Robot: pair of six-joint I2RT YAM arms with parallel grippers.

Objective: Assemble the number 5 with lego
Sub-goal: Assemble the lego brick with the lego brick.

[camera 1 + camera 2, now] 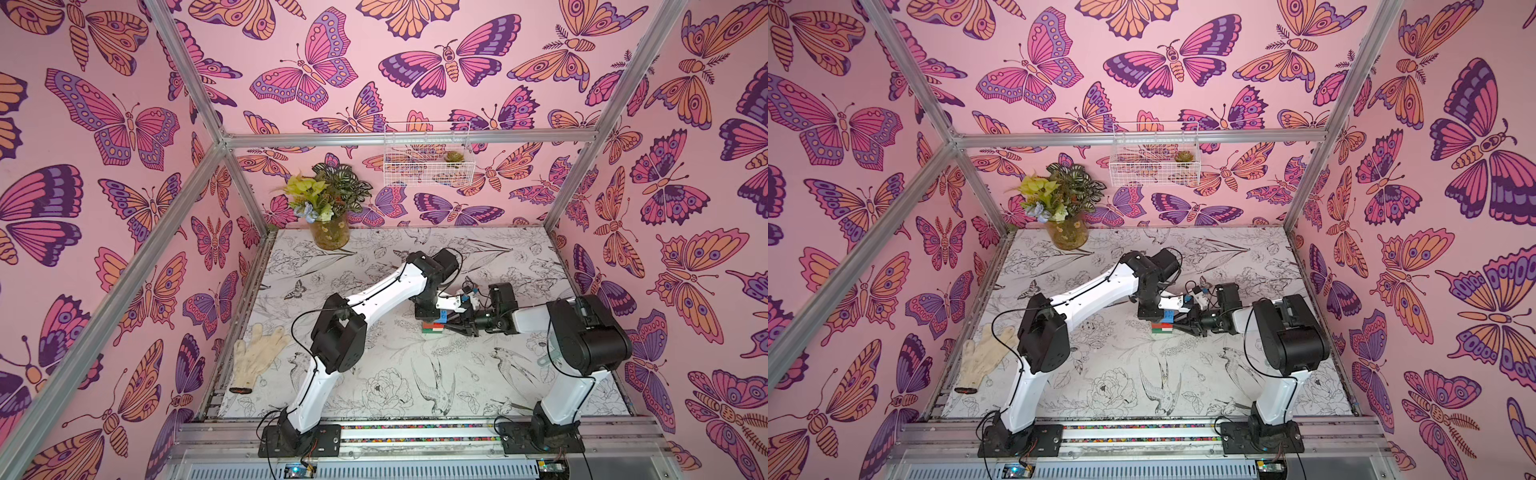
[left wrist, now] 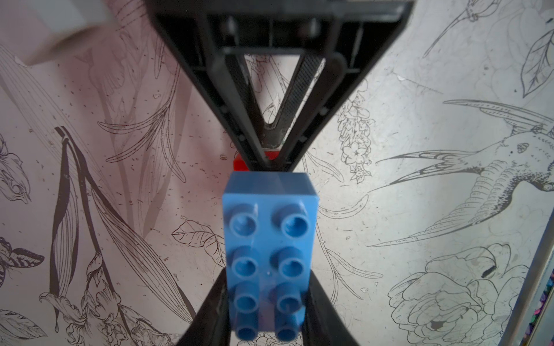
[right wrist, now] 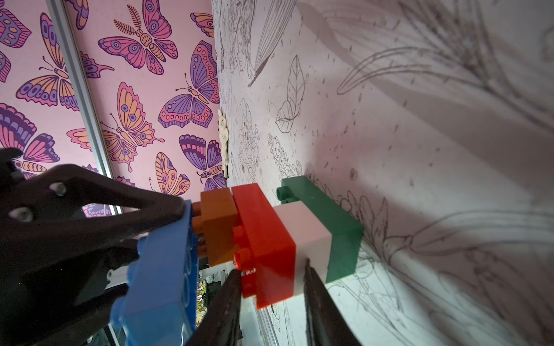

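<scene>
Nearly complete, the number 5 (image 1: 432, 327) stands upright near the middle of the flower-printed tabletop (image 1: 374, 374), between the two arms. In the right wrist view its layers read from the table up. A long green brick (image 3: 329, 221) lies flat on the surface, with a short white brick (image 3: 308, 236) on it. Above that come a long red brick (image 3: 266, 239) and a short orange brick (image 3: 218, 227).

The blue brick (image 3: 162, 284) is at the top, against the orange studs but tilted. Those studs show in the gap (so it is not pressed home).

The left gripper (image 2: 266, 275) reaches down from above and pinches the blue brick by its long sides. In the left wrist view a finger shows on each side, and the brick's studs face the camera.

The right gripper (image 3: 271, 269) reaches in low from the right and is still open around the near end of the red brick. One finger sits at its studded face and the other at the seam with the white brick.

Well apart from all this, a pale work glove (image 1: 259, 353) lies flat at the left edge of the table. A glass vase of leaves and flowers (image 1: 328, 208) stands in the far left corner. On the back wall a white wire basket (image 1: 428, 170) hangs from the metal rail, holding a small succulent (image 1: 453, 157). Butterfly wallpaper (image 1: 124, 124) covers the walls.
</scene>
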